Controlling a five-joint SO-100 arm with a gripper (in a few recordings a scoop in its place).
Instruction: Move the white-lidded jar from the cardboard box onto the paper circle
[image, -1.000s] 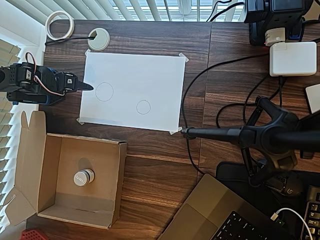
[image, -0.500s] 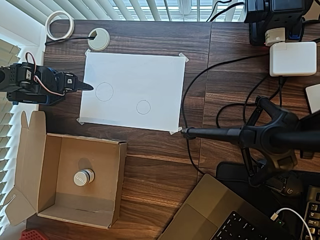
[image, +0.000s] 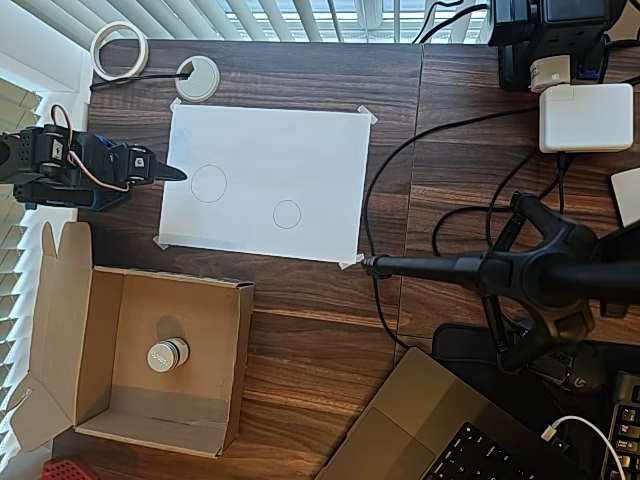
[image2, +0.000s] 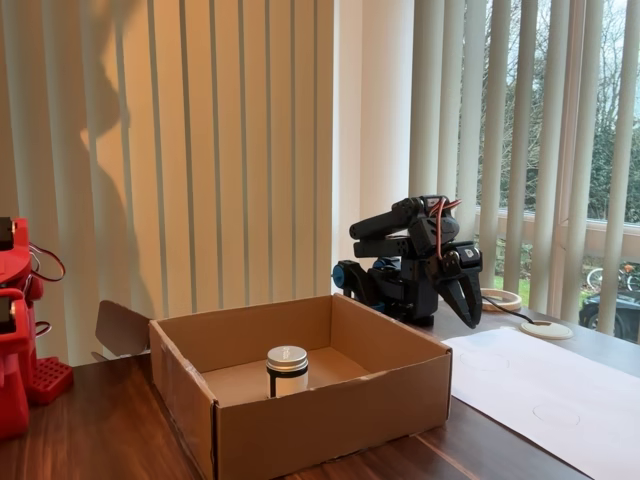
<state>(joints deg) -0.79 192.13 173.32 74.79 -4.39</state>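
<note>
The white-lidded jar (image: 167, 354) (image2: 287, 370) stands upright near the middle of the cardboard box (image: 243, 340) (image2: 330, 420), whose long flap lies open on the left in the overhead view. The paper circle (image: 287, 214) (image2: 556, 411) is a thin pencil outline on a taped white sheet (image: 280, 140), right of a larger drawn circle (image: 209, 183). My gripper (image: 172, 172) (image2: 469, 306) is shut and holds nothing. It rests folded at the sheet's left edge, above the box in the overhead view and well apart from the jar.
A black camera stand (image: 500, 268) reaches in from the right with cables looping beside the sheet. A laptop (image: 430, 430) sits at the bottom right, a white charger (image: 585, 117) at the top right. A white desk grommet (image: 197, 77) and a tape roll (image: 120, 50) lie at the top left.
</note>
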